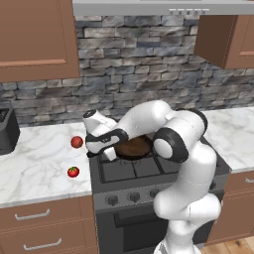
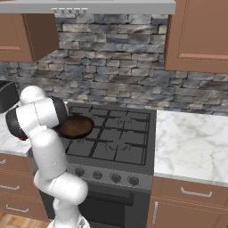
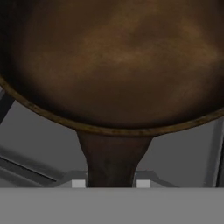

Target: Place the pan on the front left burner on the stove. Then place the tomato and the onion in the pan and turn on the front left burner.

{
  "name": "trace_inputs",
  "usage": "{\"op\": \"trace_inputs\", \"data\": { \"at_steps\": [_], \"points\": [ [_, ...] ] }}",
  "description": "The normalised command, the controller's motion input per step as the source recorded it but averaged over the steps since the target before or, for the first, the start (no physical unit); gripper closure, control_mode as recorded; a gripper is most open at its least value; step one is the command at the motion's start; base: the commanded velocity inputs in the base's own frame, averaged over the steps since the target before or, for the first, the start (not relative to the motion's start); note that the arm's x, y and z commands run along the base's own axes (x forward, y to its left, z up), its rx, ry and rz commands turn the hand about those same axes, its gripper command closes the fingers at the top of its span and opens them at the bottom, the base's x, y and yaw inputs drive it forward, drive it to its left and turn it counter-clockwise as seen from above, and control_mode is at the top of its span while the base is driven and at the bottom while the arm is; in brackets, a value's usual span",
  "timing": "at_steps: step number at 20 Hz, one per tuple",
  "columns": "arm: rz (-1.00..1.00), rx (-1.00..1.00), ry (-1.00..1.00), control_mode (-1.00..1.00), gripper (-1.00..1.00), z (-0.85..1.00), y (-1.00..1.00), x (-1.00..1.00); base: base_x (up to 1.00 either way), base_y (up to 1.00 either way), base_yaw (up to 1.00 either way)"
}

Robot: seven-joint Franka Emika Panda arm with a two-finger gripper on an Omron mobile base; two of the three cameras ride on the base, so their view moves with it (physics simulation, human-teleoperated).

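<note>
My gripper [image 1: 110, 154] is shut on the pan's handle [image 3: 113, 159]. The pan [image 1: 135, 147] is a dark skillet with a brownish inner face, held over the left side of the stove [image 1: 149, 191]. From the other side the pan [image 2: 75, 126] hangs above the left grates, partly behind my arm. In the hand view the pan [image 3: 113, 61] spreads wide just beyond my gripper [image 3: 111, 183]. The front left burner [image 1: 119, 171] [image 2: 87, 149] lies just in front of the pan. On the left counter the dull onion [image 1: 76, 142] sits behind the green-capped tomato [image 1: 73, 171].
A row of knobs [image 1: 134, 197] [image 2: 107, 177] runs along the stove front. A dark appliance [image 1: 6, 130] stands at the far left of the marble counter [image 1: 39, 168]. More counter [image 2: 191, 142] lies right of the stove. Wooden cabinets and a hood hang above.
</note>
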Motion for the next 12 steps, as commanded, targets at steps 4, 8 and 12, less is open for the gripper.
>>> {"op": "trace_inputs", "data": {
  "at_steps": [4,8,12],
  "points": [
    [-0.03,0.00,0.00,-1.00,1.00,-0.25,0.00,0.22,0.00,0.00,0.00],
    [-0.03,0.00,0.00,-1.00,1.00,-0.25,0.00,0.24,0.00,0.00,0.00],
    [-0.04,0.01,0.00,-1.00,1.00,-0.23,0.00,0.25,0.00,0.00,0.00]
  ]
}}
